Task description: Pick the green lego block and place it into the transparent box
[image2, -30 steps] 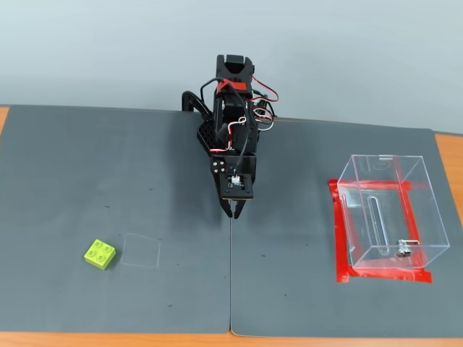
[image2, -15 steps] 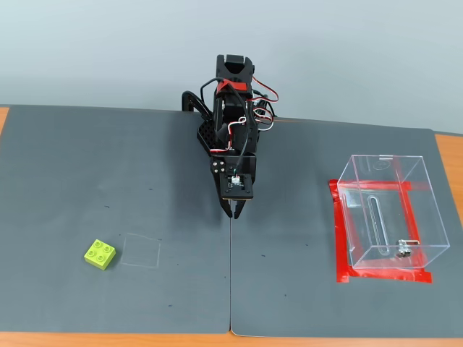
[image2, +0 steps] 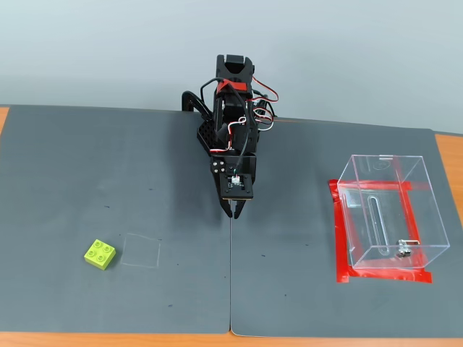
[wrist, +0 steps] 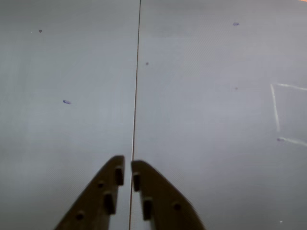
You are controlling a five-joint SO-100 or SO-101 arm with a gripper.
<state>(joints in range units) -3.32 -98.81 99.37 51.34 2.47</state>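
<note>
The green lego block (image2: 99, 254) lies on the dark mat at the front left in the fixed view, beside a faint chalk square (image2: 141, 251). The transparent box (image2: 391, 210) stands at the right on red tape, empty. My gripper (image2: 236, 212) is at the mat's middle, over the seam, far from both, slanting down. In the wrist view its two dark fingers (wrist: 127, 166) nearly touch, with nothing between them. The block and the box are out of the wrist view.
A seam (image2: 231, 275) runs down the mat between two sheets. Part of the chalk square (wrist: 283, 115) shows at the right of the wrist view. The arm's base (image2: 230, 108) stands at the mat's back edge. Orange table edge (image2: 448, 159) shows at the right.
</note>
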